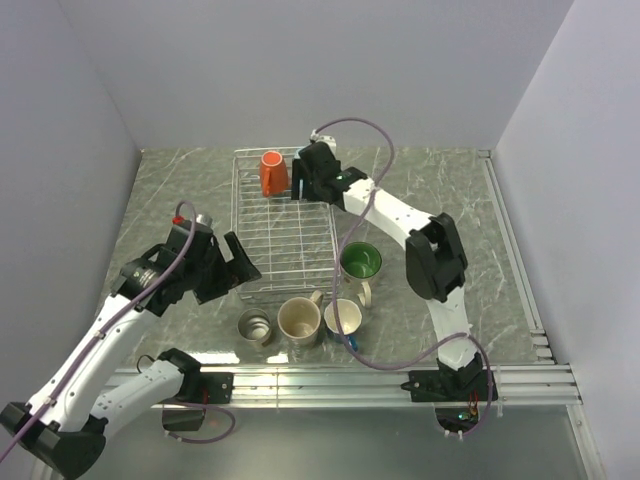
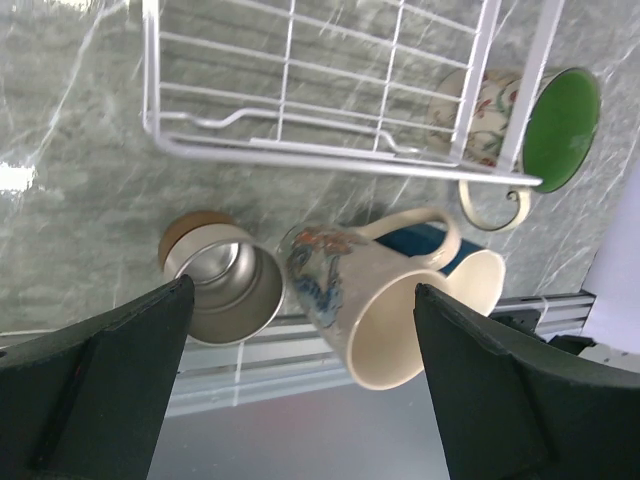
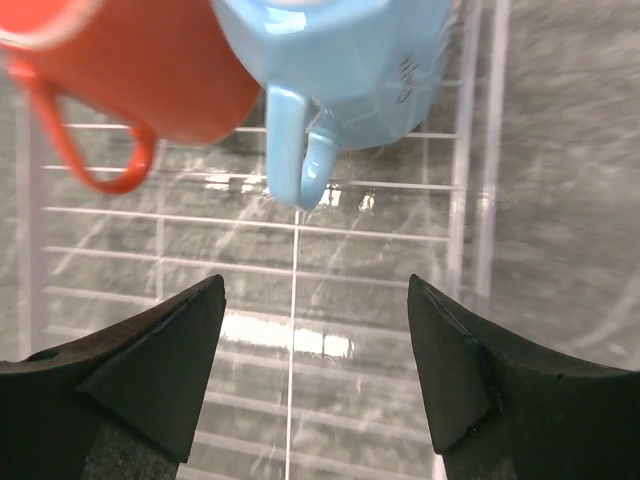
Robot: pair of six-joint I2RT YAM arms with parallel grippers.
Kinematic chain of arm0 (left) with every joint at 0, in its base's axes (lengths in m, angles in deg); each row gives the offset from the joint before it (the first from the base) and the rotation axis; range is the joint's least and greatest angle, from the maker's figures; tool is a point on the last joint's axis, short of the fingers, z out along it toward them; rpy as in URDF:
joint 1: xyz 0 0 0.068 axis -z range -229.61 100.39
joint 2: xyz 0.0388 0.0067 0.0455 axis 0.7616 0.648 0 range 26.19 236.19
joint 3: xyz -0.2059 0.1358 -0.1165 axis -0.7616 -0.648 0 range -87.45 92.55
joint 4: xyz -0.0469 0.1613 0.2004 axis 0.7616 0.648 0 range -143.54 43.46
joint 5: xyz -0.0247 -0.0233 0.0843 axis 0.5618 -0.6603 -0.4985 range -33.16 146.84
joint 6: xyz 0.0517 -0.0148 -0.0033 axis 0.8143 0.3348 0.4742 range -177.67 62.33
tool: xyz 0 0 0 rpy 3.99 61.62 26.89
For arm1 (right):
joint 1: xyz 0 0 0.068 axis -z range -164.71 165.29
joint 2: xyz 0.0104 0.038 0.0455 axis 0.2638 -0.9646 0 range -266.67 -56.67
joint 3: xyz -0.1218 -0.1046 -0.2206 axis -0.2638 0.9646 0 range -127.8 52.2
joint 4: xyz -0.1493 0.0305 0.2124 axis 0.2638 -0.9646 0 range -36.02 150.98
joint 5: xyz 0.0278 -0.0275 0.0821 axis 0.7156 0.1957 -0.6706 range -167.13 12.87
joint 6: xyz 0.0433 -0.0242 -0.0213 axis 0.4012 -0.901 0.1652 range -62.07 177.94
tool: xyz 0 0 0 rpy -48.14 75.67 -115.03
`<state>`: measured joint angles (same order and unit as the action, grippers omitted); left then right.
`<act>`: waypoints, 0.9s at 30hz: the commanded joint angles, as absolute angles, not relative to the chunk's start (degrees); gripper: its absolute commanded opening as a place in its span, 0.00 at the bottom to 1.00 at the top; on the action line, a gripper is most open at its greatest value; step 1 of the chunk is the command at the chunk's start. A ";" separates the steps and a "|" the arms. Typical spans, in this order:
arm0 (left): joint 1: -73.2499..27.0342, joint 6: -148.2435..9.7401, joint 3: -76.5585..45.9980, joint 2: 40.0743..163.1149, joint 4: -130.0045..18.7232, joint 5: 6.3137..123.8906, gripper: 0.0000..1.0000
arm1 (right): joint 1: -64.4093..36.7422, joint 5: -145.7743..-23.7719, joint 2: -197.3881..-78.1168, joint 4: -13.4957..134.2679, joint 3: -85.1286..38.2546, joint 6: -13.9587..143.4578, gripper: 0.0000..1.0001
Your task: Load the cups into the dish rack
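**Right claw free at the far end; left claw nearer to the four cups on the bench**

My right claw [image 3: 315,300] stands released, jaws wide apart with nothing between them. Just beyond its fingertips sits the light blue mug [image 3: 345,60], its handle pointing back at me. The orange mug [image 3: 140,70] is right beside it on the claw's left. Both rest on the wires of the dish rack [image 3: 470,200], whose side rail runs past the claw's right finger. I judge those two cups loaded.

My left claw [image 2: 302,290] is also released and holds nothing. It hovers off the rack's opposite short end. Ahead of its left finger stands the steel mug [image 2: 225,285], mouth up on the bench [image 2: 80,150]. Between the jaw lines, slightly toward the right finger, is the beige mug [image 2: 370,310], with its handle turned toward the rack. The dark blue mug [image 1: 343,318] sits just behind the beige one. Farther out past the right finger, by the rack's corner, is the white mug with the green inside [image 2: 560,125].

The rack's long axis runs from one claw to the other. The four unloaded cups lie at the left claw's end, well apart from the right claw. So I judge the left claw is better placed for the next pick, with the steel or beige mug closest to it.
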<state>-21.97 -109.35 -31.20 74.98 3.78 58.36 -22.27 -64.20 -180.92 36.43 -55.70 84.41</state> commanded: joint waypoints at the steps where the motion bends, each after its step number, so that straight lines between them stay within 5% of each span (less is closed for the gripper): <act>1: -21.75 -107.95 -26.55 77.42 0.69 57.02 0.97 | -21.62 -63.24 -172.00 33.13 -55.47 82.11 0.80; 5: -21.75 -106.81 -24.00 80.41 -0.62 57.02 0.96 | -21.62 -64.91 -166.20 30.93 -53.45 81.58 0.80; 10: -20.78 -103.64 -27.68 84.88 -5.97 62.37 0.83 | -21.62 -65.18 -155.92 26.89 -47.23 81.84 0.80; 24: -1.62 -107.50 -30.85 94.12 -9.59 56.93 0.68 | -19.25 -65.26 -132.26 22.58 -25.68 82.10 0.80; 27: -0.48 -109.26 -31.99 95.88 -9.42 57.02 0.58 | -18.02 -65.62 -130.59 22.05 -24.45 82.19 0.80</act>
